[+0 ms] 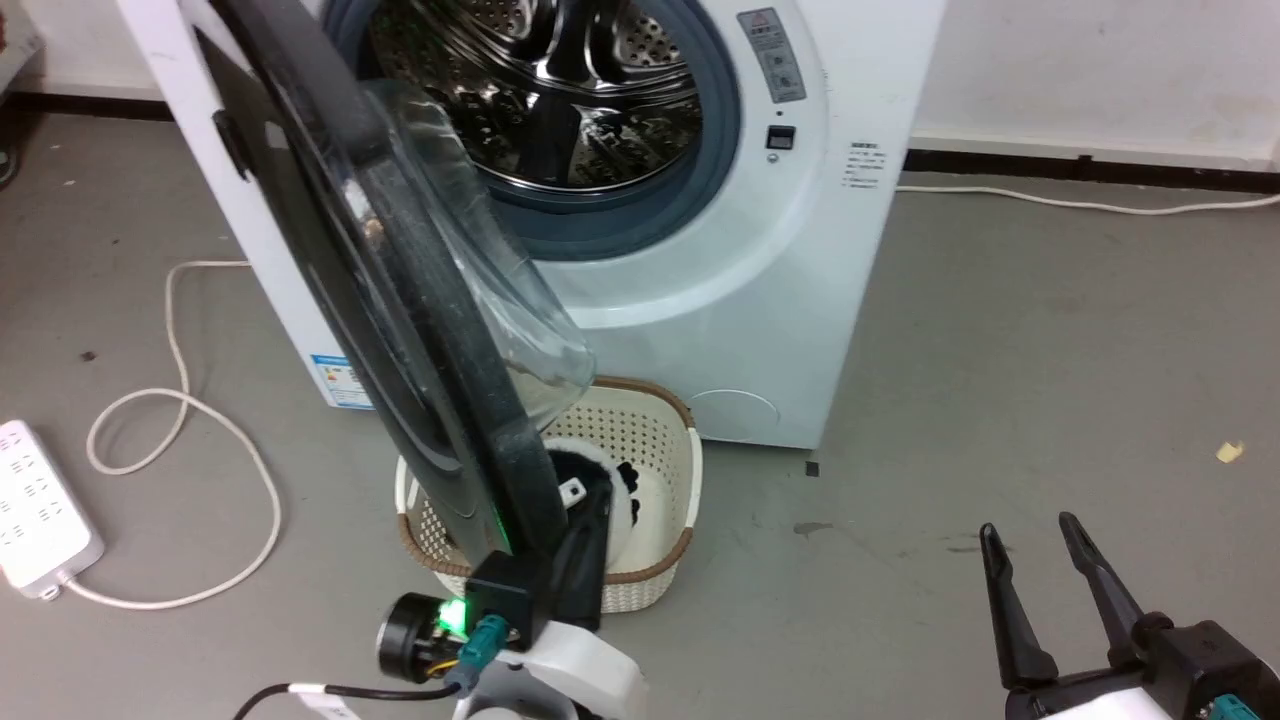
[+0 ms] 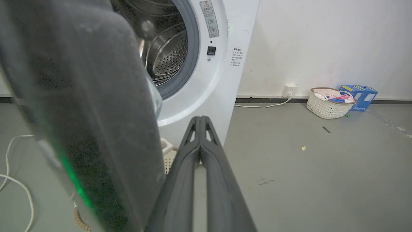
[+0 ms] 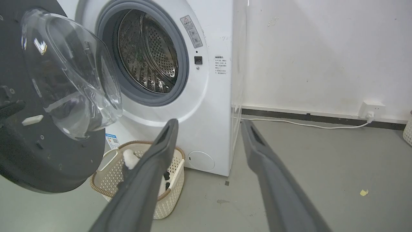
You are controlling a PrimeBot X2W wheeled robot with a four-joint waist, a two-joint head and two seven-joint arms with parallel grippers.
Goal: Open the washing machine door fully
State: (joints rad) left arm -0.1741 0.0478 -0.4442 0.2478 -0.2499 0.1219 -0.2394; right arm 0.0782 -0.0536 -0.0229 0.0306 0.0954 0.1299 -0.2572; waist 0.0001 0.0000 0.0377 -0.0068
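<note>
The washing machine door [image 1: 440, 330] stands swung out from the white machine [image 1: 780, 300], nearly edge-on in the head view, its clear glass bowl [image 1: 480, 270] facing right. The steel drum opening [image 1: 560, 90] is exposed. My left gripper [image 1: 598, 495] is shut with nothing in it, its fingers lying along the inner side of the door's lower black rim. In the left wrist view the closed fingers [image 2: 201, 120] sit just right of the dark door [image 2: 90, 112]. My right gripper [image 1: 1028, 525] hangs open over the floor at the lower right, well away from the door [image 3: 38, 151].
A cream laundry basket [image 1: 660, 420] holding a black-and-white item sits below the door against the machine. A white power strip [image 1: 40, 510] and looping cable [image 1: 200, 420] lie on the floor to the left. A second basket [image 2: 325, 108] and blue box [image 2: 359, 95] stand by the wall.
</note>
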